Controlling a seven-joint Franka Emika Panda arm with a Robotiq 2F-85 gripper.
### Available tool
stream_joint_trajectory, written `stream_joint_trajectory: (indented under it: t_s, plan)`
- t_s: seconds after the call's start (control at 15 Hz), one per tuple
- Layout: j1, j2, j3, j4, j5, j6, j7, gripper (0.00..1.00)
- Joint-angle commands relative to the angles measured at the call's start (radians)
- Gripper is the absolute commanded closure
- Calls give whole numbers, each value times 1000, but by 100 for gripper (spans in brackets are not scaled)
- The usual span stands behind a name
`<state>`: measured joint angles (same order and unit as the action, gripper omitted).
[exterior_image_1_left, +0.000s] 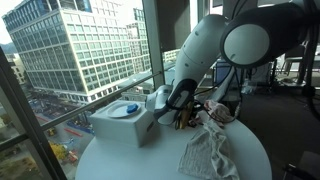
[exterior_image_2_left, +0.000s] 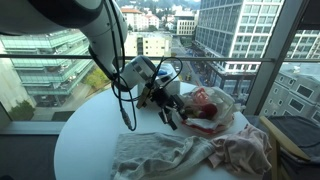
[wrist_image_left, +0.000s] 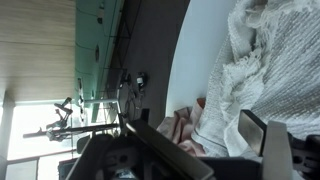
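One round white table by the window carries all that we see, and it shows in both exterior views. Next in size is the white arm, which bends down from above toward the middle of the table.

A grey-white cloth lies crumpled on the near part of the table. In an exterior view this cloth spreads out beside a pink cloth, and the two touch. Behind them sits a bundle of red and pale stuff, near the table's edge by the glass. A white box stands on the table at the window side.

The gripper hangs low between the box and the bundle, just beside the bundle and just above the tabletop. In the wrist view the gripper has its jaws apart. We see a dark finger at each side, with open space between them and nothing clamped there.

Past the fingers lies a white knit, with a pink fold lower down, near the jaws. We cannot tell which piece on the table either one belongs to, nor whether a fingertip touches the bundle. Smallest is a blue thing on top of the box.
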<state>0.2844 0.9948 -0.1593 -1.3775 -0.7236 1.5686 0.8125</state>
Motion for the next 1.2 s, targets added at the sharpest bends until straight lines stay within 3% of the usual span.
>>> stream_joint_trajectory:
  t_s: [0.0, 0.4, 0.67, 0.93, 1.0, 1.13]
  plan:
    - [-62, -179, 74, -181, 68, 58, -77, 0]
    - [-142, -370, 118, -473, 258, 289, -115, 1]
    - [-177, -443, 111, -697, 372, 595, -106, 0]
    - [-261, -489, 144, -900, 419, 917, -118, 0]
    - [-236, -505, 111, -945, 474, 987, -135, 0]
    - [-253, -552, 113, -1042, 557, 1118, -162, 0]
